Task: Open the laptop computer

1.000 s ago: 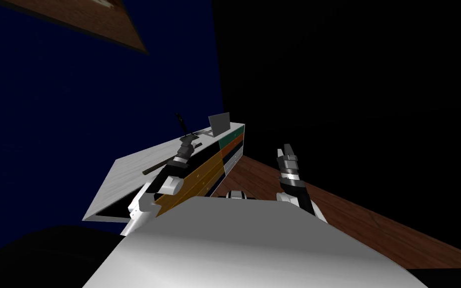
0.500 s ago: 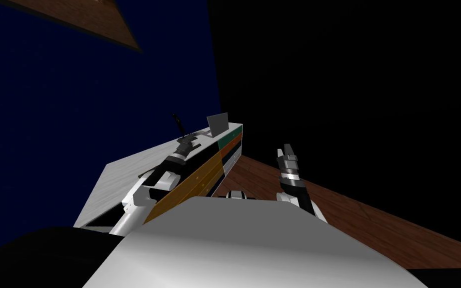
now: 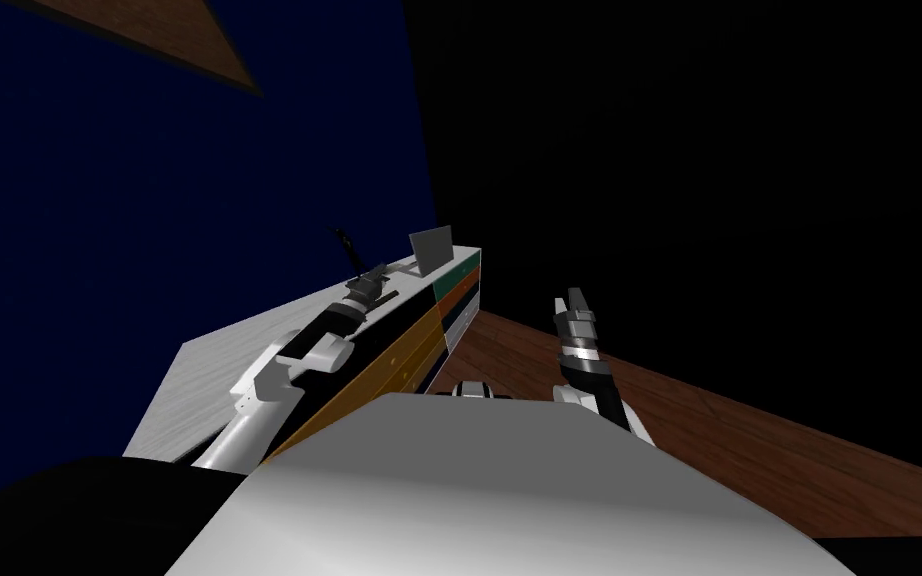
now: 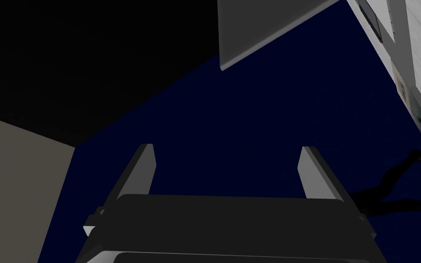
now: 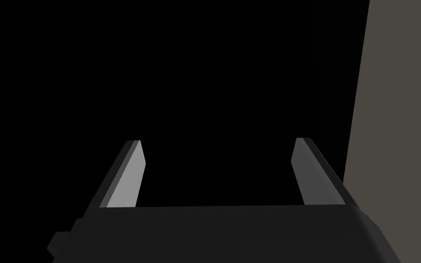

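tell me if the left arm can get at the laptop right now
Probably yes: the left gripper, open, is over the white desk short of the laptop, whose grey lid stands raised; nothing lies between them.

A white-topped desk [image 3: 199, 390] stands against a dark blue wall [image 3: 149, 220].

Here we go: one laptop [image 3: 432, 247], one white desk [image 3: 199, 385], one thin dark stick [image 3: 347, 245], and two grippers, left gripper [image 4: 225, 147] and right gripper [image 5: 216, 140].
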`<state>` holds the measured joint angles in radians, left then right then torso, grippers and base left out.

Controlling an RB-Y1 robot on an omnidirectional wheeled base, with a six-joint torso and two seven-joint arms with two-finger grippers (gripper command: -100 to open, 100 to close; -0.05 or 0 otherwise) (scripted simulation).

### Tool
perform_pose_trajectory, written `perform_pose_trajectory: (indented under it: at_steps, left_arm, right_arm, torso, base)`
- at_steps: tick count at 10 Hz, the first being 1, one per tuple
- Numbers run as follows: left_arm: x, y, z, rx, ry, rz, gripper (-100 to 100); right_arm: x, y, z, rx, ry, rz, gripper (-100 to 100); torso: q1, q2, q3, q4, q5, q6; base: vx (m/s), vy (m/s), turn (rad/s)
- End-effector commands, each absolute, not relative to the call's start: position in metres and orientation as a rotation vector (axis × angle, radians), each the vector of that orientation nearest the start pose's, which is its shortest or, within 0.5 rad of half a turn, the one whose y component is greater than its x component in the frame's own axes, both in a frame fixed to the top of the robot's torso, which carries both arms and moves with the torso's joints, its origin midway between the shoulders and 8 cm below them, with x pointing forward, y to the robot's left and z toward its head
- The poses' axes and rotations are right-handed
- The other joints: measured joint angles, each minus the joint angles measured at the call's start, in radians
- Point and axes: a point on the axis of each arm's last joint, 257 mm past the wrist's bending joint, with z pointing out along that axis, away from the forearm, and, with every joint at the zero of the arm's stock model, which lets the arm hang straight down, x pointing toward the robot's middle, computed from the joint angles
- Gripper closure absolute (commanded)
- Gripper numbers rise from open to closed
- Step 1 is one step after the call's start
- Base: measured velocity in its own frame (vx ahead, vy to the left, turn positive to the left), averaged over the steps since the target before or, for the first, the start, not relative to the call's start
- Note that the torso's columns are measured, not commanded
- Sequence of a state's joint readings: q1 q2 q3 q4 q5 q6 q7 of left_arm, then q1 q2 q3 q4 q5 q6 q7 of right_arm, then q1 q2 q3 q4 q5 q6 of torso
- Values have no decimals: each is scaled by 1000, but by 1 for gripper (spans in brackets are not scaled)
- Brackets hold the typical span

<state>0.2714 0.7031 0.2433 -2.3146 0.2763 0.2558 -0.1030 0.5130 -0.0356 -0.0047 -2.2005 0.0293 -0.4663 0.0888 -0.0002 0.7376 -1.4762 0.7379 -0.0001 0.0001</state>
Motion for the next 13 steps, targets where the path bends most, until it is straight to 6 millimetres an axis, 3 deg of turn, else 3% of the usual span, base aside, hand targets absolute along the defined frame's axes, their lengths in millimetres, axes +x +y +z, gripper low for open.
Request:
perform_pose_trajectory:
  at_steps: [1, 13]
  left_arm:
    - [458, 349, 30, -579, 1322, -844, -100]
    - [489, 396, 57, -745, 1375, -774, -100]
  right_arm:
    - [363, -282, -23, 674, 767, 1164, 0]
    - [362, -282, -23, 674, 767, 1163, 0]
  torso:
    - [1, 0, 0, 0, 0, 0]
    - [-1, 0, 0, 0, 0, 0]
  base:
    - [38, 93, -268]
    - [55, 93, -217]
